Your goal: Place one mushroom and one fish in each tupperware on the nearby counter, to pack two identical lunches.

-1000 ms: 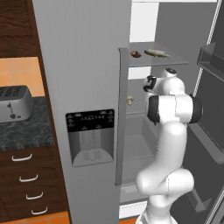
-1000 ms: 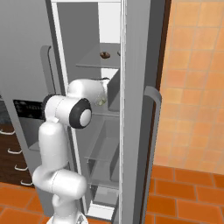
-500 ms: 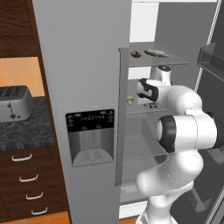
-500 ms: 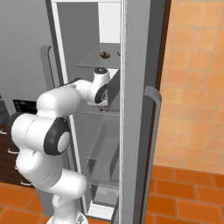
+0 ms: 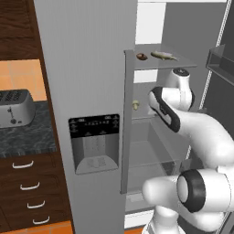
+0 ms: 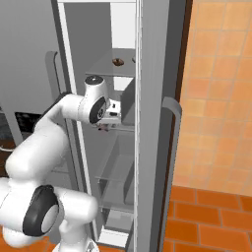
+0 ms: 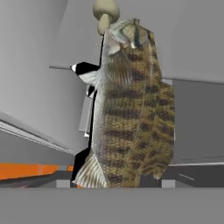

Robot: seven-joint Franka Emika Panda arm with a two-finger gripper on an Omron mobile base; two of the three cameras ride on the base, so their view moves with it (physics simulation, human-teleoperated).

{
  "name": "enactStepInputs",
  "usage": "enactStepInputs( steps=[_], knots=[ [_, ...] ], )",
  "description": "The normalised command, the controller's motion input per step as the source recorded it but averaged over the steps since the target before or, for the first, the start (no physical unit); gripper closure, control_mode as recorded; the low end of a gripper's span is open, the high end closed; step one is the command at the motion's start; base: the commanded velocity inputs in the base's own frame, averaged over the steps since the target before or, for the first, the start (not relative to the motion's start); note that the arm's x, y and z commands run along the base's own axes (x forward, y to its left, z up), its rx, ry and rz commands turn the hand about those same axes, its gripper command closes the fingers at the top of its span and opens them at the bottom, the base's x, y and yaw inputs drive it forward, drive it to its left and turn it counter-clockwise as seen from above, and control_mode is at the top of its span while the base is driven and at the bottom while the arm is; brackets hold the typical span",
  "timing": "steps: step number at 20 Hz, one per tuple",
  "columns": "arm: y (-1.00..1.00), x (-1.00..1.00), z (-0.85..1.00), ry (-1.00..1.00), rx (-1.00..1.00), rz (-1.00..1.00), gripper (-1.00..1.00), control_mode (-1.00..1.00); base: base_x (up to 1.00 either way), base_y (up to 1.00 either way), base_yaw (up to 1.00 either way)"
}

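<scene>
One fish (image 7: 133, 109) close before the end effector, pale mushroom (image 7: 105, 13) beyond

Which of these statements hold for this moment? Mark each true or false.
1. A fish and a dark mushroom lie on the top shelf of the fridge. True.
2. The toaster stands inside the fridge. False: it stands on the counter, left of the fridge.
3. In the hand view, a striped fish lies close before the camera, with a pale mushroom just beyond its far end. True.
4. The fridge compartment in front of the arm is closed. False: it stands open, and the arm reaches in below the top shelf.
</scene>
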Motion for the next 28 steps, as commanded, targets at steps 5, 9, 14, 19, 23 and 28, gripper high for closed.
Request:
enactStepInputs(
  steps=[5, 9, 14, 19, 23, 28],
  knots=[
    [0.04, -1.0, 0.67, 0.03, 0.0, -0.03, 1.0, -1.0, 0.0, 0.0, 0.0],
    [0.0, -1.0, 0.04, 0.03, 0.0, 0.0, 1.0, -1.0, 0.0, 0.0, 0.0],
    [0.14, -0.93, 0.0, 0.0, 0.0, 0.03, 1.0, -1.0, 0.0, 0.0, 0.0],
    [0.02, -0.21, -0.01, 0.01, 0.0, 0.0, 1.0, -1.0, 0.0, 0.0, 0.0],
    [0.0, -0.01, 0.0, 0.0, 0.0, 0.0, 1.0, 1.0, -0.07, 0.07, 0.0],
    [0.0, 0.0, 0.0, 0.0, 0.0, 0.0, 1.0, 1.0, -0.31, 0.99, 0.0]
  ],
)
